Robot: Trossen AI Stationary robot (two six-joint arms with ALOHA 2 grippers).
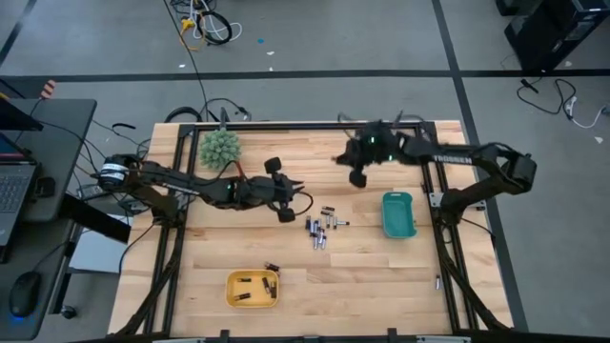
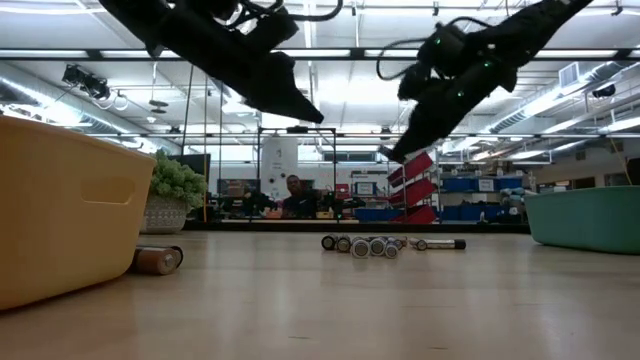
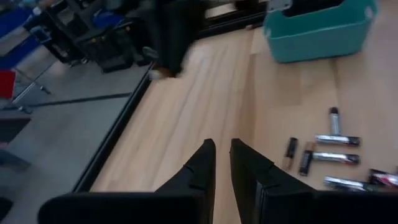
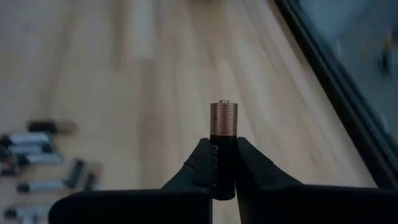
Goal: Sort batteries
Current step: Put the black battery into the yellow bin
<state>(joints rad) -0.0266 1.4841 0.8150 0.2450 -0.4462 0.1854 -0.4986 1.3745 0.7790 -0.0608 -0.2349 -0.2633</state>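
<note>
Several batteries point(image 1: 319, 230) lie loose on the wooden table's middle point(image 2: 375, 244). More lie in the yellow tray point(image 1: 253, 288), and one rests on its side beside that tray point(image 2: 158, 260). My right gripper point(image 4: 224, 163) hangs above the table's far middle point(image 1: 357, 177), shut on a black battery with a copper end point(image 4: 224, 118). My left gripper point(image 3: 222, 155) hovers left of the loose batteries point(image 1: 286, 205). Its fingers stand a narrow gap apart with nothing between them. My right gripper pinches the battery's black body point(image 4: 222, 155) between its two fingers. The battery lies along the fingers, and its copper end point(image 4: 224, 117) sticks out past the fingertips. The fingers slant down toward the table, and the battery is lifted clear.
A teal tray point(image 1: 398, 214) stands at the table's right, near the loose batteries. A spiky green ball point(image 1: 219, 148) sits at the far left corner. A black frame rail point(image 1: 305, 124) runs along the far edge. Bare wood lies between the two trays.
</note>
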